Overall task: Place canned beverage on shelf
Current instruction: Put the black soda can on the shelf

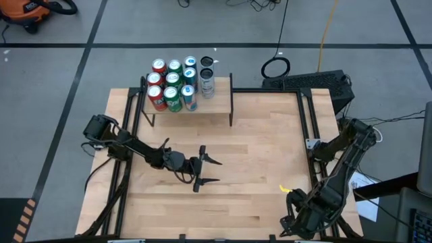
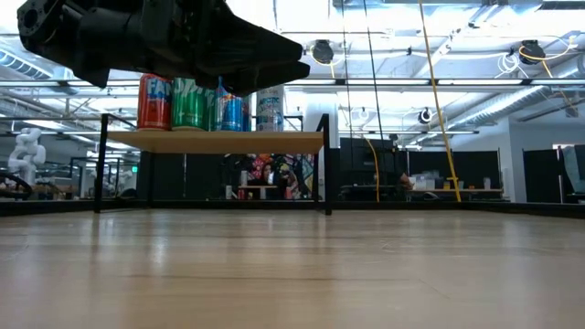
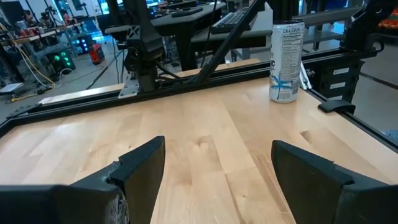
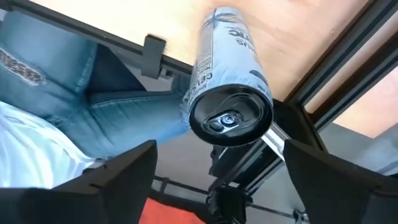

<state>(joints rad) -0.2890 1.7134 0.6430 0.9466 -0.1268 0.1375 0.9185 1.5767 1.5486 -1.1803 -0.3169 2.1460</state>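
Observation:
A tall white-and-blue can stands upright on its base near the table's near right corner, seen in the left wrist view (image 3: 286,62) and from above in the right wrist view (image 4: 227,81); my right arm hides it in the high view. My right gripper (image 4: 219,146) is open above the can, which lies ahead of its fingers, untouched. My left gripper (image 1: 214,170) is open and empty over the table's middle, pointing right; it also shows in the left wrist view (image 3: 217,143). The shelf (image 1: 202,108) at the far edge carries several cans (image 1: 174,84).
Black frame rails (image 1: 307,128) run along the table's edges, close to the standing can. A person in jeans (image 4: 112,93) stands beside the near right corner. The shelf's right end is bare board (image 2: 292,142). A small yellow piece is attached to my right arm.

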